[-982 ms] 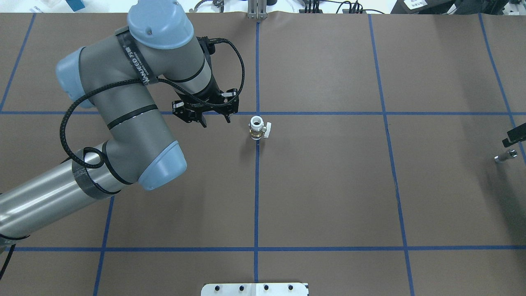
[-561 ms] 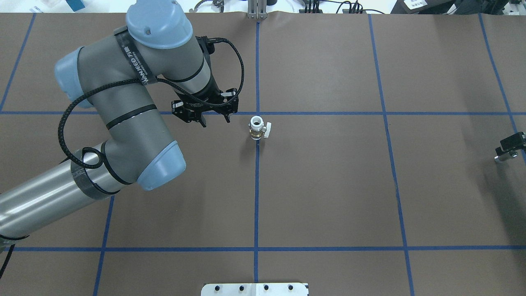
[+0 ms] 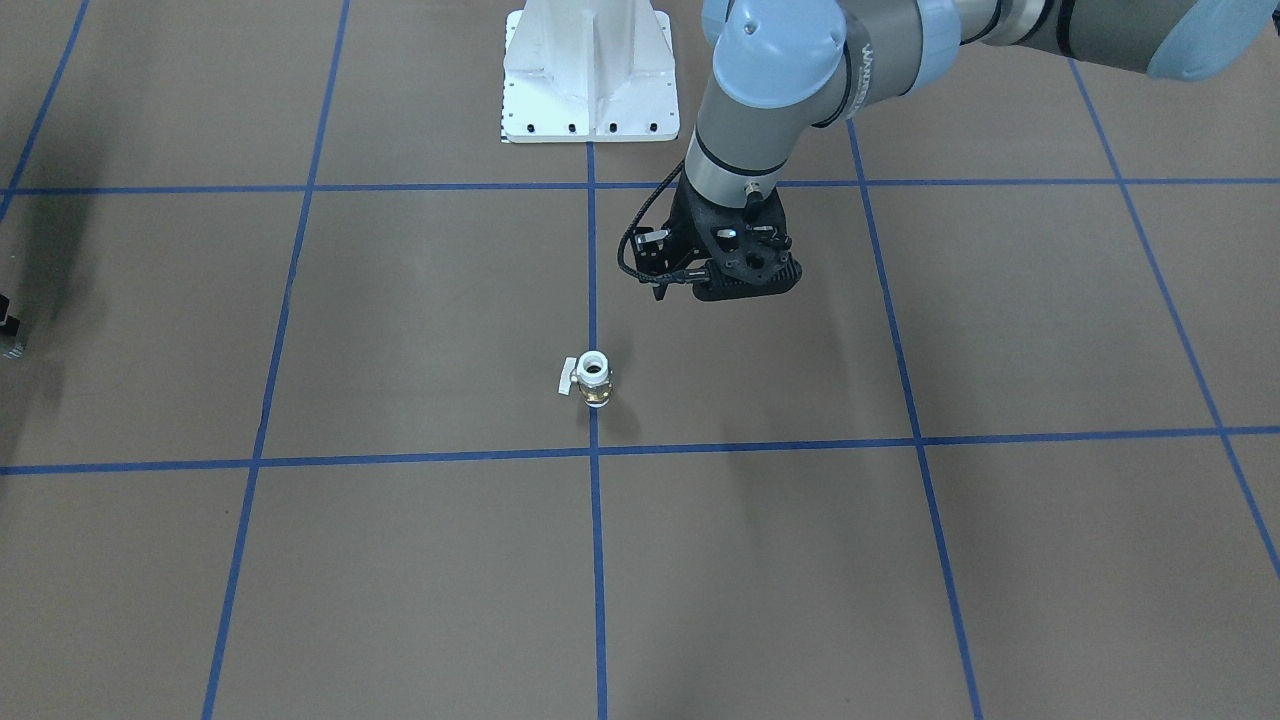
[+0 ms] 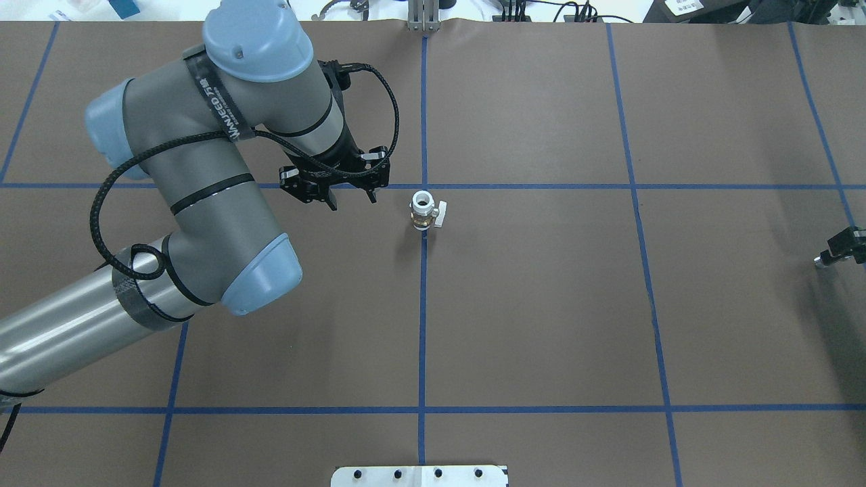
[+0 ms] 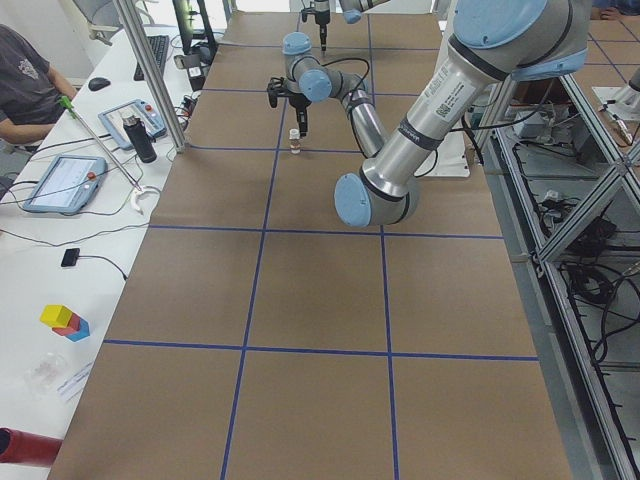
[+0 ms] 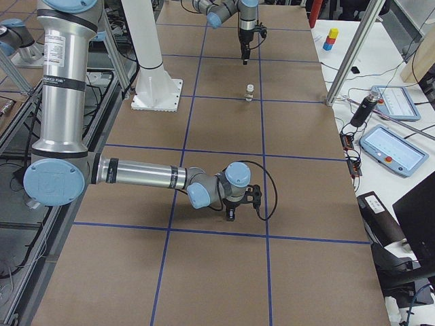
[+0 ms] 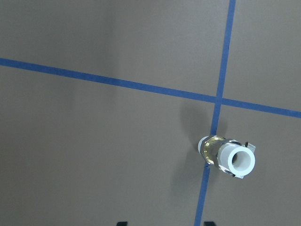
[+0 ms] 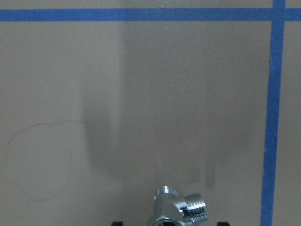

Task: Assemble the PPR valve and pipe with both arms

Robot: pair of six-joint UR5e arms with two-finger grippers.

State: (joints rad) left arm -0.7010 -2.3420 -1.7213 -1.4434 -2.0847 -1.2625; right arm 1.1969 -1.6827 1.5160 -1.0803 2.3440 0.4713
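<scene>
The left arm point(image 4: 196, 169) reaches in over the brown table point(image 4: 541, 304), drawn a touch further left than a second ago; the left gripper point(image 4: 352, 201) hangs just left of the PPR valve point(image 4: 425, 210) and clear of it, jaws spread and empty; the valve has not moved, and stands upright on the central blue tape line point(image 4: 422, 325), just on the robot's side of the crossing, white socket up, lever toward the robot's right; at the far right edge the right gripper point(image 4: 846, 243) has come down over the pipe point(image 8: 178, 207), which lay uncovered a second ago; its jaws are released, wide on either side of the silvery stub without pressing it; the pipe lies on the table, only its end showing from overhead.
</scene>
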